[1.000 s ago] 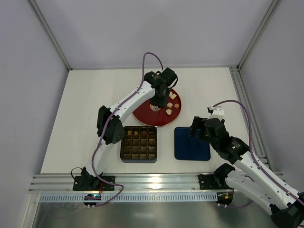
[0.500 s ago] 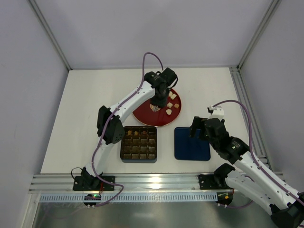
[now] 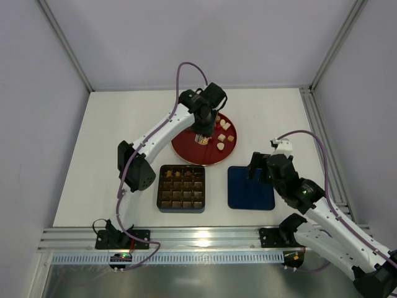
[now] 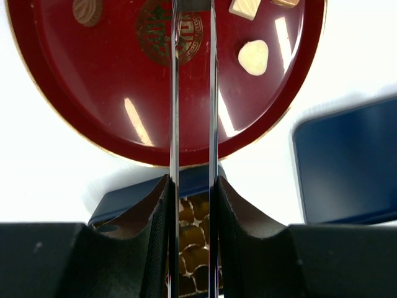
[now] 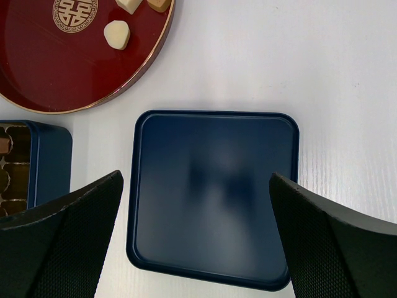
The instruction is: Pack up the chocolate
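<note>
A red round plate [image 3: 186,148] holds several loose chocolates [image 3: 222,136], mostly cream ones [image 4: 254,57], plus a brown one [image 4: 87,9]. My left gripper [image 3: 202,131] hangs over the plate's middle, its long thin metal blades [image 4: 174,93] close together. A small chocolate [image 3: 201,140] sits at their tips, which are cut off at the top of the left wrist view. A dark blue box [image 3: 160,189] near the front holds a few brown chocolates in the back row of a mostly empty grid. My right gripper [image 3: 257,166] is open and empty above the dark blue lid [image 5: 211,198].
The lid [image 3: 250,187] lies flat to the right of the box. The plate has a gold emblem [image 5: 75,13] at its centre. The box's wall [image 5: 49,161] shows at the left of the right wrist view. Metal frame rails run along the table's edges.
My left arm has lifted and shifted a little up and left over the plate, its elbow swinging left. The right arm has not moved.
</note>
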You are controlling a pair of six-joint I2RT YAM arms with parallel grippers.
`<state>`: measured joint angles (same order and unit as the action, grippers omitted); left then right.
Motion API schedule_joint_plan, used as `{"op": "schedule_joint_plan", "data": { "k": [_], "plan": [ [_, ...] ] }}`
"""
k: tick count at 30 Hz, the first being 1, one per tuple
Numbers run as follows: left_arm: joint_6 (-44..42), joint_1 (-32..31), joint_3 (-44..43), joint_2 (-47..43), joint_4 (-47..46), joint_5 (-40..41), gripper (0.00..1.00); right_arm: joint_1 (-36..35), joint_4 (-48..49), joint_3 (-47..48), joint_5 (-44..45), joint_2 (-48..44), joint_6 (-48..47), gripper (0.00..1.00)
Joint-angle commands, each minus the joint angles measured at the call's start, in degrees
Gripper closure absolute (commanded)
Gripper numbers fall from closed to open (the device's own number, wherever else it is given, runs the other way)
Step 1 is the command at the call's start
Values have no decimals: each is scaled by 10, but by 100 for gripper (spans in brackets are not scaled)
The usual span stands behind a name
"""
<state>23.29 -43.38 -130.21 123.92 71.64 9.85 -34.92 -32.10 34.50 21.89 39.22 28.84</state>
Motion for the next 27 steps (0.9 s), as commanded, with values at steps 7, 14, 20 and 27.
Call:
{"op": "schedule_joint_plan", "data": {
  "k": [7, 14, 20, 27],
  "plan": [
    [-4, 0, 101, -142, -10, 0, 72, -2, 34, 18, -3, 20, -4, 0],
    [7, 1, 192, -232, -15, 3, 71, -2, 44, 17, -3, 31, -3, 0],
    [16, 1, 262, -300, -10, 3, 71, -2, 51, 18, -6, 40, -4, 0],
    [27, 0, 369, -409, 2, 10, 71, -2, 56, 19, -17, 56, -1, 0]
  ]
}}
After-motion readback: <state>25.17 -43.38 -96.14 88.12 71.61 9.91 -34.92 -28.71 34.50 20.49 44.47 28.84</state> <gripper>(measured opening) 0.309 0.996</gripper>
